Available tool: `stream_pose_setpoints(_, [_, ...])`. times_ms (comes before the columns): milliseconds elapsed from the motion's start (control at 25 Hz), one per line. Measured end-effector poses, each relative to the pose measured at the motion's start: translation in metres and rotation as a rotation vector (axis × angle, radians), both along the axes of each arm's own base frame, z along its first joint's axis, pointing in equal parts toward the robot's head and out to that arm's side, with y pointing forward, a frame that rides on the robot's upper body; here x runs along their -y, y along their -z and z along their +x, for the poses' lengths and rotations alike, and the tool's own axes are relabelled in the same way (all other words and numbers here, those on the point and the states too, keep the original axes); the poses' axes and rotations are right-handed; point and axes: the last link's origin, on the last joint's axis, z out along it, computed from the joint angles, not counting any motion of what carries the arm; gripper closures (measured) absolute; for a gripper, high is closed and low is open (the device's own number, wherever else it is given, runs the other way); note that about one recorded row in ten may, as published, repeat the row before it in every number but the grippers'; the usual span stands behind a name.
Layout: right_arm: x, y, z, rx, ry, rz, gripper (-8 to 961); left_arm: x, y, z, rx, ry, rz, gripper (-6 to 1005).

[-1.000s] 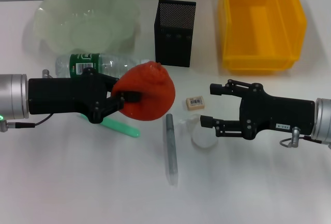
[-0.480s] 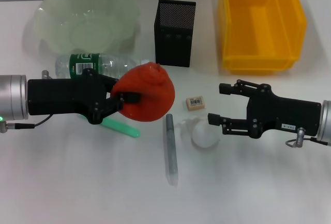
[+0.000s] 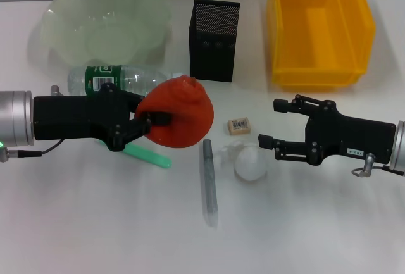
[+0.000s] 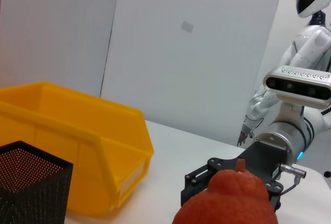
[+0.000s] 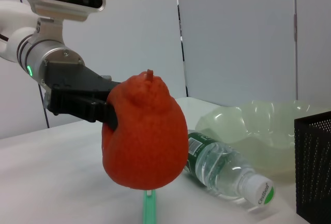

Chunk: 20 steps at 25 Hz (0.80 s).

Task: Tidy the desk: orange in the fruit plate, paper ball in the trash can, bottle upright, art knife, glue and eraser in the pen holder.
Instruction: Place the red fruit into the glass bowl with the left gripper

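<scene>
Left fingers point(image 3: 156, 116) clamping orange point(image 3: 179, 112), right fingers point(image 3: 268, 141) spread beside paper ball point(image 3: 249, 162)

Pen holder point(image 3: 214, 32) between fruit plate point(image 3: 63, 8) and trash can point(image 3: 319, 71) (bottle point(image 3: 120, 78) before plate)

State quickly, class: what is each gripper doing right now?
Left gripper: shut on the orange.
Right gripper: open, holding nothing, beside the paper ball.
</scene>
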Motion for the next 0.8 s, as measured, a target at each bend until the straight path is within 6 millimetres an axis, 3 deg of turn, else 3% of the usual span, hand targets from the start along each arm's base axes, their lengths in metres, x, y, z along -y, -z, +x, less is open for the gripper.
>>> stream_pose_setpoints(480, [-0.003,-0.004,0.001,-0.01,0.018,0.03,136,-0.002,-0.003,0.001,0.007,0.001,0.014,936])
stream_pose_setpoints(520, [-0.004,-0.005,0.002,-0.012,0.022,0.037,136,-0.012,-0.009,0.006,0.062,-0.034,0.084,936])
stream_pose_setpoints(800, [-0.009,-0.008,0.007,-0.002,0.061,0.079,135,-0.028,-0.014,0.005,0.094,-0.102,0.191,935])
